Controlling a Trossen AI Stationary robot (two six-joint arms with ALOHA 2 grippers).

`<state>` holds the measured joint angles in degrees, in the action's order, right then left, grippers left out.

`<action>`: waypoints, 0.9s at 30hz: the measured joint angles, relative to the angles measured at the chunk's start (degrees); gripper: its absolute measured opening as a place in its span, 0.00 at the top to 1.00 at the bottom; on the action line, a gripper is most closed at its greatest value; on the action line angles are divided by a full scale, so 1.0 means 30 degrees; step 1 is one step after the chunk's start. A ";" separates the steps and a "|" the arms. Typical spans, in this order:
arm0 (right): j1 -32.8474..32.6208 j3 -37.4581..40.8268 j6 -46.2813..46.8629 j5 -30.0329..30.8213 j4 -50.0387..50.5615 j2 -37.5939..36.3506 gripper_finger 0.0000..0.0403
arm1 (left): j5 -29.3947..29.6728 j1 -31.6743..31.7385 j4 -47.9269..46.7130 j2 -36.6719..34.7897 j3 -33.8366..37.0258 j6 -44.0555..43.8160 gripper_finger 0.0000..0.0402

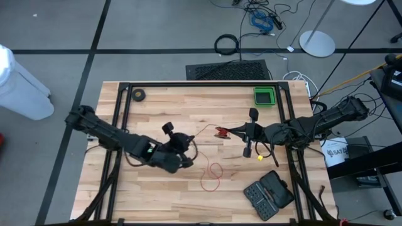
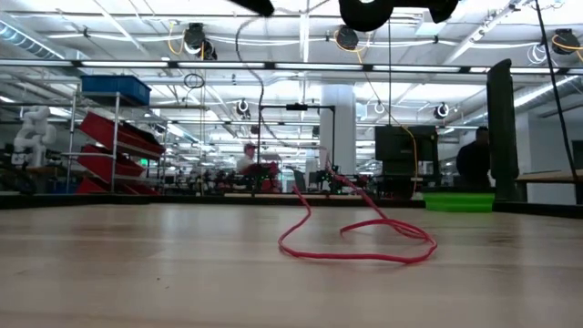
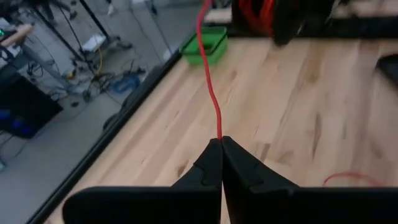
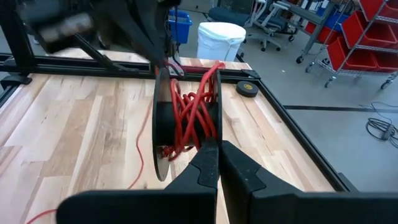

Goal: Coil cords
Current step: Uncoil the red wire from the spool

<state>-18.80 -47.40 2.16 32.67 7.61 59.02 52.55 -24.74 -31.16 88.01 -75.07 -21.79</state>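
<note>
High view first, and we read it from left to right. Our left hand [image 1: 188, 145] sits over the middle-left of the desk [image 1: 157, 194], fingers pinched together on the red cord [image 1: 212, 176]; the left wrist view shows the cord [image 3: 211, 93] running straight out from between the closed tips toward the far side. We judge that the pinch is there to keep the strand taut and guide it, so it feeds cleanly and does not tangle.

Below and to the right of that hand, the slack part of the cord lies in a loose loop on the wood (the low view shows this loop [image 2: 364, 241] flat on the desk, with one strand rising off it).

Further right, our right hand [image 1: 242, 131] is closed on the reel [image 1: 222, 132], which it holds on edge well above the desk near the centre. From the right wrist view the reel [image 4: 186, 124] already carries several red turns, wound somewhat unevenly. Holding it on edge seems meant to let the strand wrap round its core as it turns.

With a loop left on the desk, we judge the coiling partly done.
</note>
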 joint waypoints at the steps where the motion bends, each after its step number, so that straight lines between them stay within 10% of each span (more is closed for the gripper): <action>1: -0.0002 0.0000 0.0025 -0.0007 -0.0014 0.0000 1.00 | 0.0120 -0.0197 0.0232 -0.0167 0.0003 0.0104 1.00; 12: -0.0004 0.0000 0.0040 0.0000 -0.0004 0.0000 1.00 | -0.1029 -0.2018 0.8130 -0.0620 -0.0008 0.5800 1.00; 27: -0.0002 0.0000 0.0257 0.0007 -0.0027 0.0007 1.00 | -0.5688 -0.1174 1.2232 0.1129 -0.0008 0.6552 1.00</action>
<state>-18.80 -47.40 2.94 32.69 7.53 59.05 35.49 -28.26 5.54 91.40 -75.09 -2.13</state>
